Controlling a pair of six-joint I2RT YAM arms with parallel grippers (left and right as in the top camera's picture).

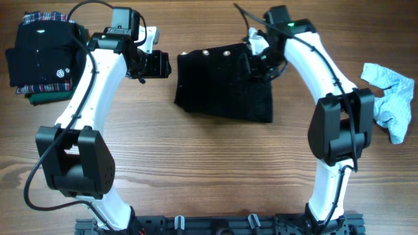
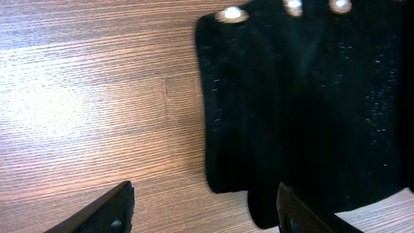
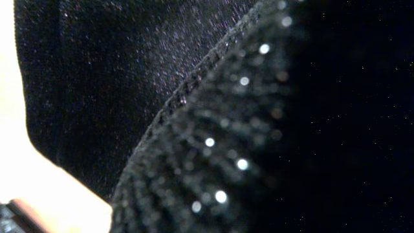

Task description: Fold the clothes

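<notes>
Black garment (image 1: 225,81) beside left end effector (image 1: 159,64), jaws spread empty, right end effector (image 1: 256,62) atop it, grip unclear

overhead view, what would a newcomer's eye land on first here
The black sparkly garment with shiny round studs, spread at the far middle of the wooden table, stands out first. The right gripper is at its upper right part, though whether it grips the cloth is unclear, and the left gripper is open just off its left edge. Next come the stack of folded dark clothes at the far left and the crumpled pale blue cloth at the right edge.
</notes>
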